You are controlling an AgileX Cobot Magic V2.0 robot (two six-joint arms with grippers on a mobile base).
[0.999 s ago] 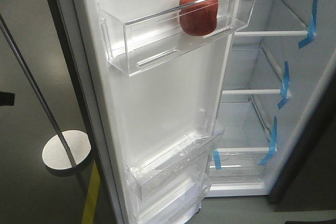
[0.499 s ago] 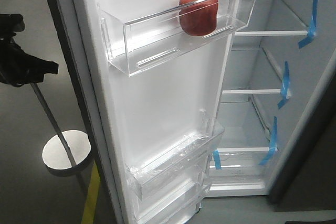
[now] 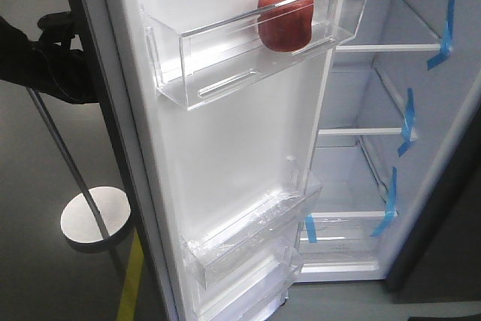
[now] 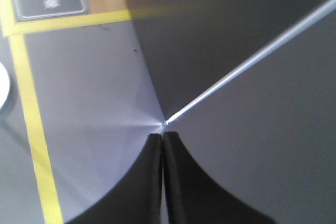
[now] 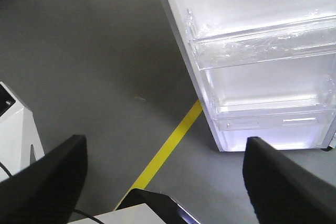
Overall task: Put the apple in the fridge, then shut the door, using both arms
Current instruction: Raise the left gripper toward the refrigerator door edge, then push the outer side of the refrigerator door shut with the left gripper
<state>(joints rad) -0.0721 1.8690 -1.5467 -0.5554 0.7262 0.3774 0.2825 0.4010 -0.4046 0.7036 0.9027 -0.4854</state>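
Observation:
The red apple (image 3: 285,20) sits in the upper clear bin (image 3: 225,54) on the white inside of the open door (image 3: 225,148). The fridge (image 3: 376,110) stands open at the right, with glass shelves and blue tape strips. My left arm (image 3: 52,62) reaches in from the left edge, up against the door's dark outer side; its tip is hidden behind the door edge. In the left wrist view my left gripper (image 4: 163,137) is shut and empty, right at the dark grey panel (image 4: 252,129). My right gripper (image 5: 165,148) is open and empty, high over the floor, facing the door's lower bins (image 5: 262,45).
A round silver stand base (image 3: 94,216) with a slanted pole sits on the grey floor left of the door. Yellow floor tape (image 3: 129,283) runs below it and shows in the right wrist view (image 5: 168,145). A white box (image 5: 13,129) lies at the left.
My left arm has come in from the left edge and moved right to the door's outer side. The apple and door look unmoved.

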